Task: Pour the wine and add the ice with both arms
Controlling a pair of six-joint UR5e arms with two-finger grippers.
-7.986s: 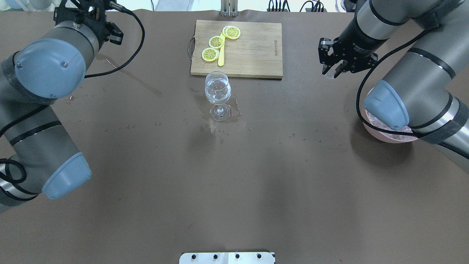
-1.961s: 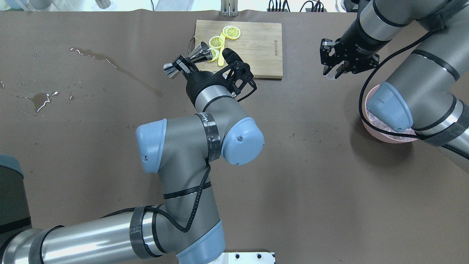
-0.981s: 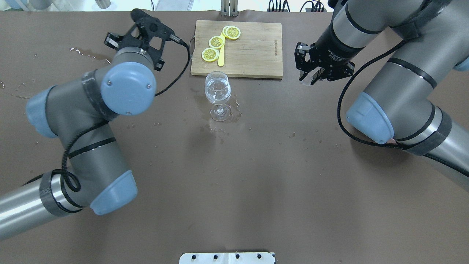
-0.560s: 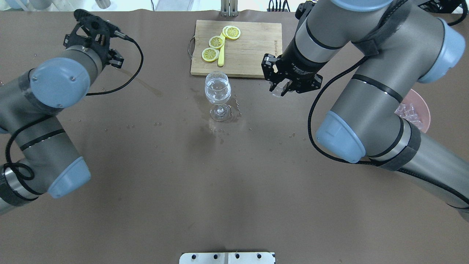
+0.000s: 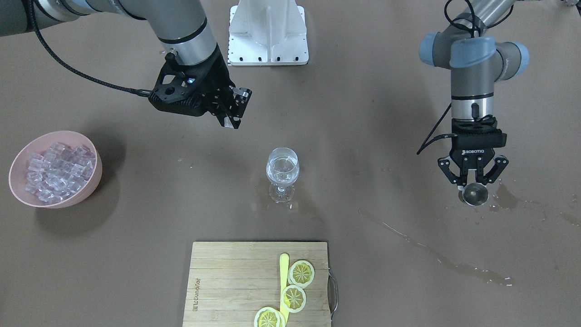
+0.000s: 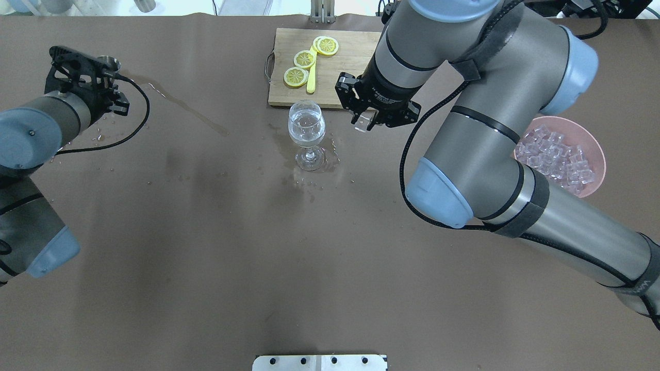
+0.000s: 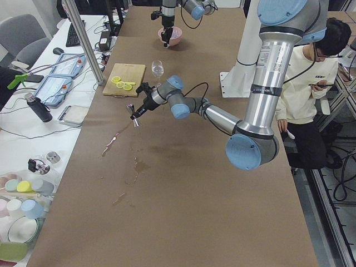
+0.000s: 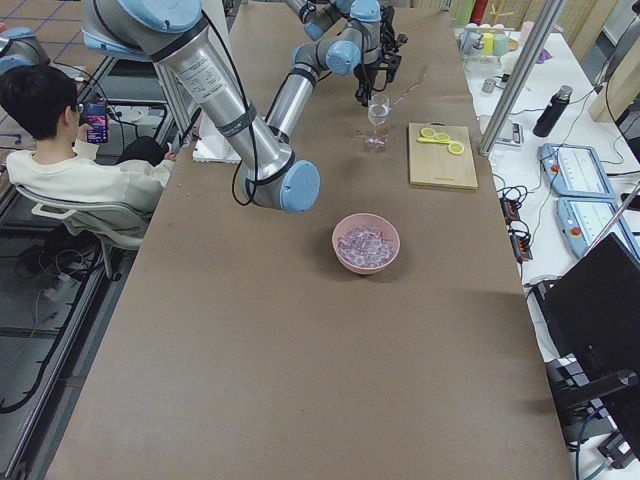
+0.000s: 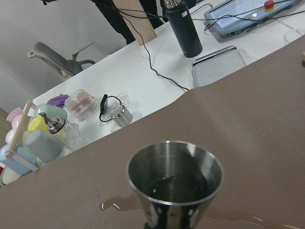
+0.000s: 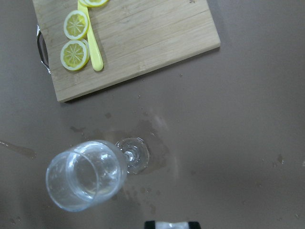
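Note:
The wine glass (image 6: 307, 129) stands mid-table with clear wine (image 5: 282, 171) in its bowl. My right gripper (image 6: 365, 123) is shut on one ice cube (image 5: 228, 121) and hovers just right of the glass; the right wrist view shows the glass (image 10: 86, 174) below and to the left. My left gripper (image 6: 105, 66) is at the far left, shut on a steel jigger (image 5: 474, 195) held tilted. The left wrist view shows a film of liquid inside the jigger (image 9: 175, 176). A pink bowl (image 6: 600, 159) of ice cubes (image 6: 557, 157) sits at the right.
A wooden cutting board (image 6: 361, 72) with lemon slices (image 6: 304, 59) and a yellow knife lies behind the glass. Spilled liquid streaks the table on the left (image 5: 431, 250) and around the glass foot. The white base block (image 5: 268, 32) stands at the robot's edge.
The left arm swung the jigger from over the glass back to the far left. The right arm carried its ice cube from near the bowl to beside the glass, uncovering the bowl.

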